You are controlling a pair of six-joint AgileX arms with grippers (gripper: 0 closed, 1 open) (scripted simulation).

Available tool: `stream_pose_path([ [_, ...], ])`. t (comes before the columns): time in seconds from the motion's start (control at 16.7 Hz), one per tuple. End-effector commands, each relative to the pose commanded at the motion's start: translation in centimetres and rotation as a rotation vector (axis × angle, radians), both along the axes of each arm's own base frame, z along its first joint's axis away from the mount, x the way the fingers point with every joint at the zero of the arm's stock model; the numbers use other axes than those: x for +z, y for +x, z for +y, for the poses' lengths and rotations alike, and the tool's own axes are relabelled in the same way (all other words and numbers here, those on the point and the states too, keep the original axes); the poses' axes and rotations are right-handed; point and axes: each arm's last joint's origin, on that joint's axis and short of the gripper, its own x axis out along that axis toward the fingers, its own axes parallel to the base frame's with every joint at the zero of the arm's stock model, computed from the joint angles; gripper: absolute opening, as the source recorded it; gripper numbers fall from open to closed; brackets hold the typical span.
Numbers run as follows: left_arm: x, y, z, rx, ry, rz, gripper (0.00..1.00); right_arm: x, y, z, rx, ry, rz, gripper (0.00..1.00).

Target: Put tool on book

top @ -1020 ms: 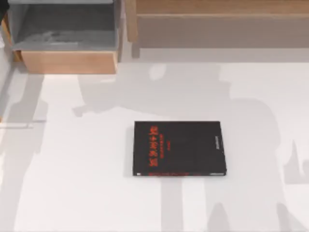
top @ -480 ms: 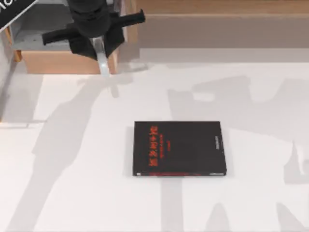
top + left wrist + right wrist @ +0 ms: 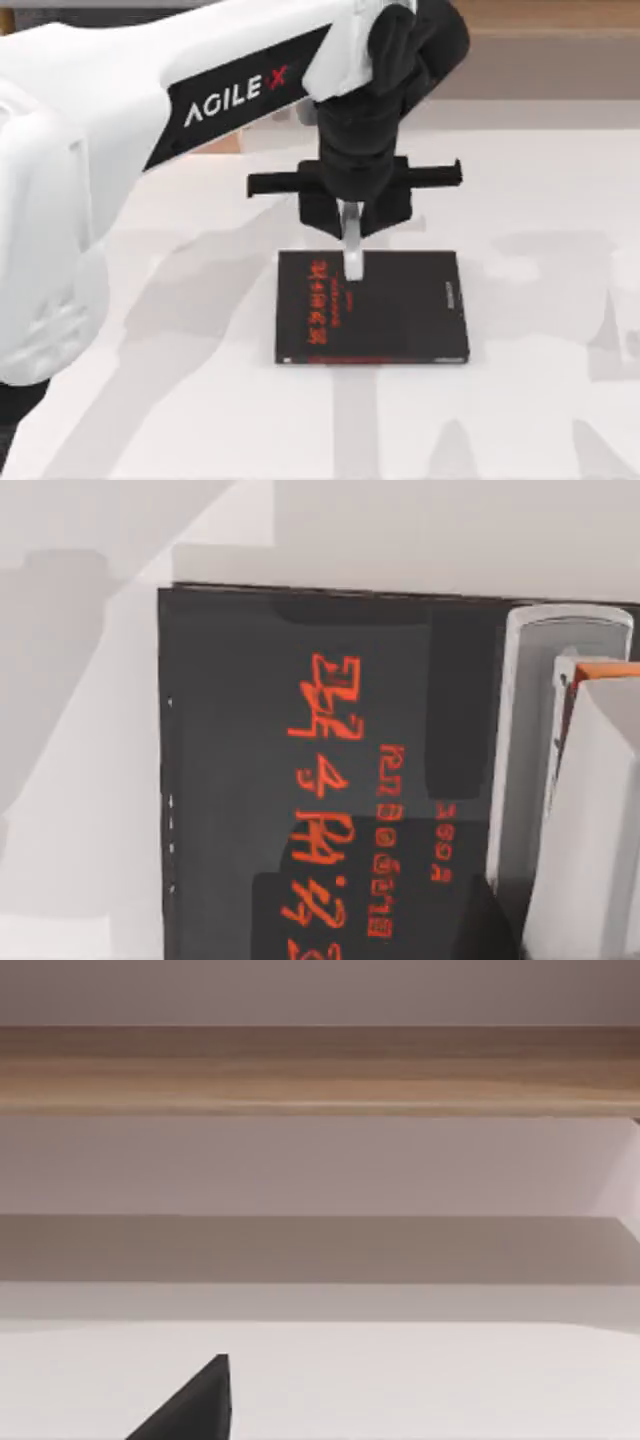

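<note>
Top view: the left arm [image 3: 120,150], white with the AgileX lettering on a black band, reaches in from the left and crosses the far half of the table [image 3: 540,420]. Its bulk covers the far-left part of the scene, so whatever stands there is hidden. The left gripper [image 3: 352,225], black with a crossbar, hangs over the far edge of the book [image 3: 385,310]. It is closed on the tool [image 3: 353,250], a slender pale grey-white piece that points down out of the fingers, its lower end over the cover just beside the red lettering. Whether that end touches the cover cannot be told from above.

The book lies flat near the middle of the table, black, with red lettering towards its left side and a small line of pale text towards its right. Nothing else rests on it. Broad grey shadows fall across the white tabletop around it. A wooden ledge [image 3: 560,20] runs along the far edge, on the right.

In the left wrist view the tool [image 3: 535,760] is a pale rounded strip standing over the book [image 3: 240,780], held beside a pale finger [image 3: 590,830] with an orange patch at its tip; both are cut off by the edge.

The right wrist view looks at a wooden rail [image 3: 320,1070] above the table, with a dark wedge at the near edge that is too cropped to identify.
</note>
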Motion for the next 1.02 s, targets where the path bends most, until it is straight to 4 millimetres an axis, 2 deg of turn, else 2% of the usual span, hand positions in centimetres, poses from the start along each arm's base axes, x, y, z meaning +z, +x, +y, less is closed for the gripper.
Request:
stream_pose_path([
  [0.24,-1.4,-2.0,-2.1,-0.044,0.020,0.018,0.00,0.0,0.0,0.0,0.000,0.000,0.000,1.00],
  [0.6,-1.3,-1.9,-2.0,-0.042,0.017,0.016,0.00,0.0,0.0,0.0,0.000,0.000,0.000,1.00],
  [0.84,-3.8,-1.8,-2.1,-0.044,0.017,0.016,0.00,0.0,0.0,0.0,0.000,0.000,0.000,1.00],
  [1.02,-4.4,-1.8,-2.1,-0.044,0.020,0.019,0.00,0.0,0.0,0.0,0.000,0.000,0.000,1.00],
])
